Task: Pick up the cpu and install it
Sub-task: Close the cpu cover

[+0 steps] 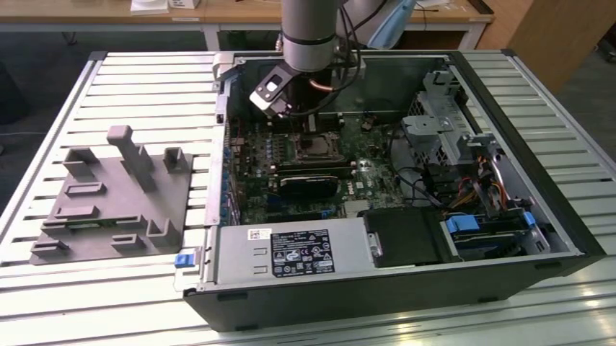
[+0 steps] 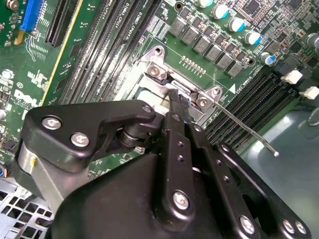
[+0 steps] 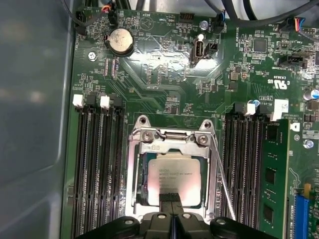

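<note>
Cpu (image 3: 175, 177) lying flat inside socket frame (image 1: 315, 148), just above the middle of the exterior view. Small, light, stiff, probably easy to hurt underneath; best held by two thin side edges, kept level. Gripper (image 3: 172, 198) right at its edge, jaws squeezed together with nothing seen between. Green motherboard (image 3: 159, 74) all around, inside open computer case (image 1: 385, 295).

Bright overhead light fills the exterior view: the pale slatted metal counter (image 1: 97, 306) glares white along its near edge, while the inside of the open black computer case (image 1: 385, 303) lies in shade. In the first wrist view a white glare patch sits on the green motherboard (image 3: 164, 74), clear of the small square silver-grey cpu (image 3: 174, 178).
</note>
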Action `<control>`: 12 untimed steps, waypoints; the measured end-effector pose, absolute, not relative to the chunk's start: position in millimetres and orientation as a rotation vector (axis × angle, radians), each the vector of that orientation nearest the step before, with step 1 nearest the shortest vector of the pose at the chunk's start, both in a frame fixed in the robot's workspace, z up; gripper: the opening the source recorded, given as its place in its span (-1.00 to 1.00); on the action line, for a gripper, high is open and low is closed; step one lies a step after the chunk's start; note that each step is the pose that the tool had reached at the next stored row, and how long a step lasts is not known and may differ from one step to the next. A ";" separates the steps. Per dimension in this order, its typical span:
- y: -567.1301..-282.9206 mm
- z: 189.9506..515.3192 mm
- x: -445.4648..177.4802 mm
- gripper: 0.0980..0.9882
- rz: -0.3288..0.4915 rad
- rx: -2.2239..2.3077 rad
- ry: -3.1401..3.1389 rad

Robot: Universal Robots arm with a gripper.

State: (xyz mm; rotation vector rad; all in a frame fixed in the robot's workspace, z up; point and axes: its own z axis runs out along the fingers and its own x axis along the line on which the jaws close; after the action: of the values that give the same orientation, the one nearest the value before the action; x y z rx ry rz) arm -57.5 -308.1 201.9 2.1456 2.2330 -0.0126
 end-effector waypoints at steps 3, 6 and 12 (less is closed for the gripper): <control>-308.1 200.8 -56.8 -0.98 -0.013 2.145 2.233; -308.1 200.6 -54.2 -0.98 -0.013 2.146 2.233; -307.8 200.6 -48.6 -0.98 -0.012 2.146 2.233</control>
State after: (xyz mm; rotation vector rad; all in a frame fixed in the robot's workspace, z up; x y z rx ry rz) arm -48.6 -307.8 200.6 2.1458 2.2333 -0.0119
